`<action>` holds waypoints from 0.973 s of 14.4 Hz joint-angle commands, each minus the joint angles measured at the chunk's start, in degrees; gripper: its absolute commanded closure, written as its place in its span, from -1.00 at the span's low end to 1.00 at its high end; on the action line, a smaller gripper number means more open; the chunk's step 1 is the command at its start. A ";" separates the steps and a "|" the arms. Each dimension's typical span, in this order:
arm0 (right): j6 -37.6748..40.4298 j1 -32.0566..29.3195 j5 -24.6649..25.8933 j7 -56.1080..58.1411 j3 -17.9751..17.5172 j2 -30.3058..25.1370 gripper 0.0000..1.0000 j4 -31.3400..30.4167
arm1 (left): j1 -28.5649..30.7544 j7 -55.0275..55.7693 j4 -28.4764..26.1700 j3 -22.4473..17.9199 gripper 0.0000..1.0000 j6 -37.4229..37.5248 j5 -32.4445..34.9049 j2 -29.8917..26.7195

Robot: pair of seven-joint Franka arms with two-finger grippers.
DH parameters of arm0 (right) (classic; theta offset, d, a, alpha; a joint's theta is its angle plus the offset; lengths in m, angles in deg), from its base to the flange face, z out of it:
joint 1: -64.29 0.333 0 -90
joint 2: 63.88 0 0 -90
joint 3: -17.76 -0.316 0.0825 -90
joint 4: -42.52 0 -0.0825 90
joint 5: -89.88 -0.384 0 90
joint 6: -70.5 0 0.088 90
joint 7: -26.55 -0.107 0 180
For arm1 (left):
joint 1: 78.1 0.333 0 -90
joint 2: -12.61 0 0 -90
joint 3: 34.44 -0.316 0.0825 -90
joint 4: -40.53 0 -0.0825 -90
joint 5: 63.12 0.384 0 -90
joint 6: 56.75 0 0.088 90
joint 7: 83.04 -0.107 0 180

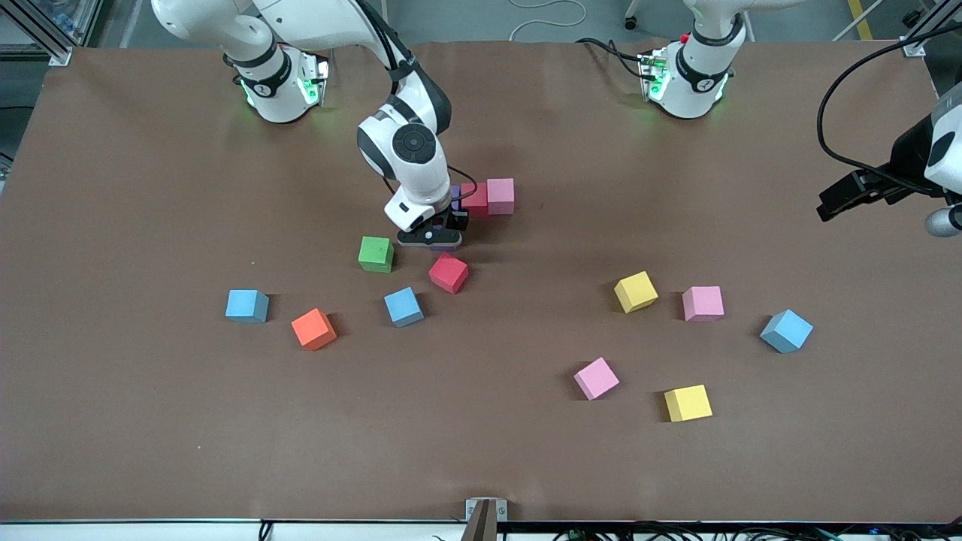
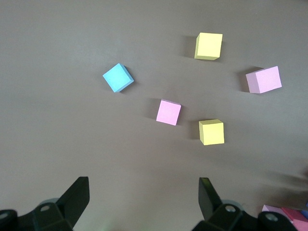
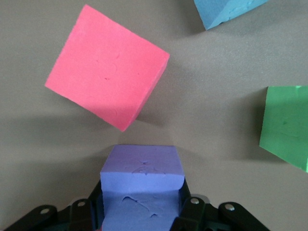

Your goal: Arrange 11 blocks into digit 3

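Placing step, frame centre: right gripper (image 1: 436, 234) pinches a purple block (image 3: 142, 180) beside the red block (image 1: 474, 199); next, release; left gripper (image 2: 144, 199), spread, waits.

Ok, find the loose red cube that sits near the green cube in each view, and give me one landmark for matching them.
Front view: the red cube lies on the table just under the right gripper.
Right wrist view: the same cube fills much of the picture, next to the purple cube in the fingers.
Left wrist view: not in it.
Shared landmark: the green cube, beside it toward the right arm's end.
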 commanded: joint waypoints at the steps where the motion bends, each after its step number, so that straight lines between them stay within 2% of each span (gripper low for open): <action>1: 0.65 1.23 0.72 -2.57 0.12 0.20 0.99 -0.15 | -0.10 0.09 0.86 0.51 -1.00 0.29 1.17 0.17; 14: 2.76 1.49 0.72 -3.19 0.03 0.38 0.99 0.29 | -0.63 -0.09 0.86 0.86 -1.00 0.29 0.81 0.25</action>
